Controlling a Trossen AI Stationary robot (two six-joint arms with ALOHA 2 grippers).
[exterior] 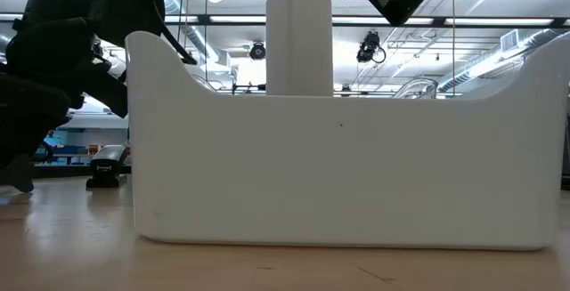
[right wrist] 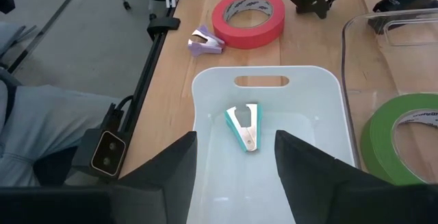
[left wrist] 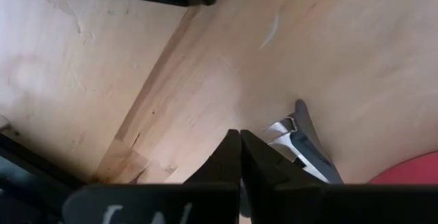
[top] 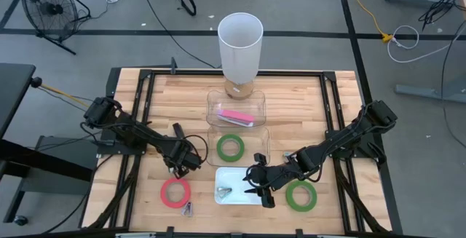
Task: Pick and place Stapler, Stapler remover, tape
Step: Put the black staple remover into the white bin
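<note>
The pink stapler (top: 237, 117) lies in a clear container (top: 215, 105) at the table's middle. A teal staple remover (right wrist: 244, 127) lies in a white tray (top: 240, 174). A purple staple remover (top: 188, 209) lies on the table by a red tape roll (top: 175, 192), and both show in the left wrist view, the remover (left wrist: 306, 148) and the roll (left wrist: 410, 172). One green tape roll (top: 230, 147) lies in a second clear container. Another green roll (top: 301, 195) lies on the table. My left gripper (top: 182, 163) is shut and empty, above the table just beyond the red roll. My right gripper (right wrist: 236, 169) is open over the tray's right end.
A tall white cylinder (top: 240, 45) stands at the table's far middle, behind the clear containers. In the low view the white tray's wall (exterior: 338, 166) fills the picture. A black frame (top: 138, 100) rings the wooden tabletop.
</note>
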